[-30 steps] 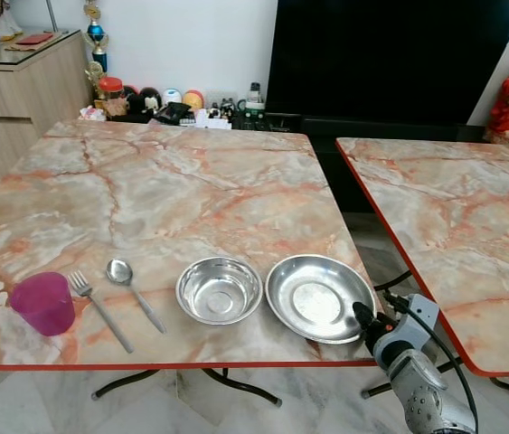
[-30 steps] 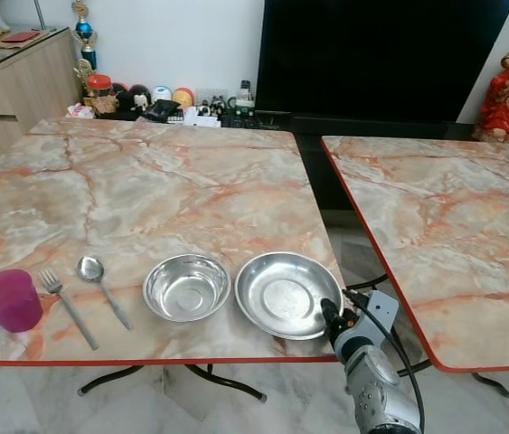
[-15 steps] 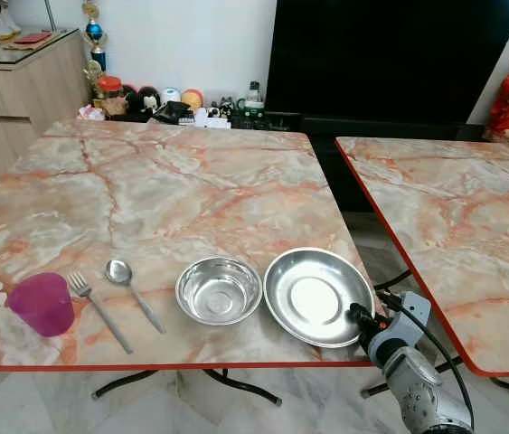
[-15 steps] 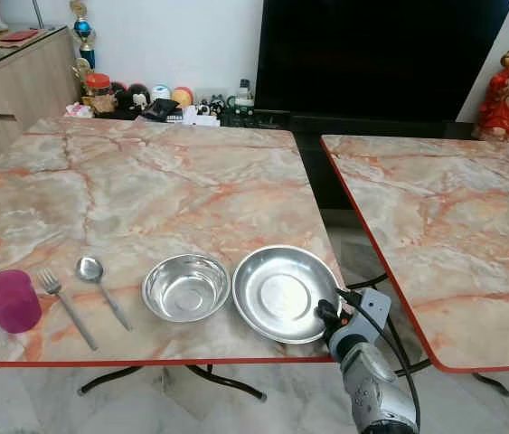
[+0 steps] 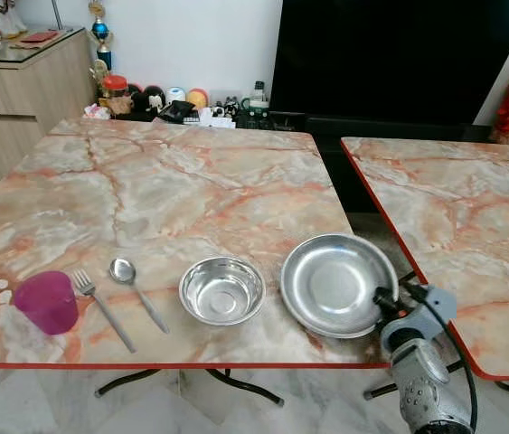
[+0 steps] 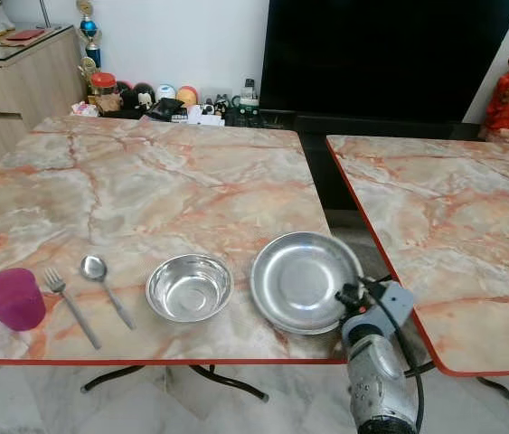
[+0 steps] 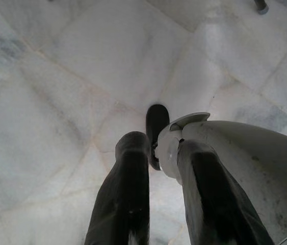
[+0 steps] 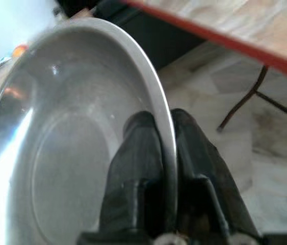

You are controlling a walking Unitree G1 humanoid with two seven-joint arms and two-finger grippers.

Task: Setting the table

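Bowl (image 5: 221, 289) sits just beside lifted plate (image 5: 337, 284) in right hand (image 5: 382, 299).

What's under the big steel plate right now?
The plate, pinched at its rim by the right end effector, is tilted over the table's corner. Whatever lies beneath it is hidden.

Table (image 5: 191, 181) from centre to 12 o'clock: bare marble, free passage. Near edge blocked L to R by cup (image 5: 46, 302), fork (image 5: 102, 308), spoon (image 5: 136, 292), bowl (image 5: 221, 289). Clutter (image 5: 177, 104) past far edge.
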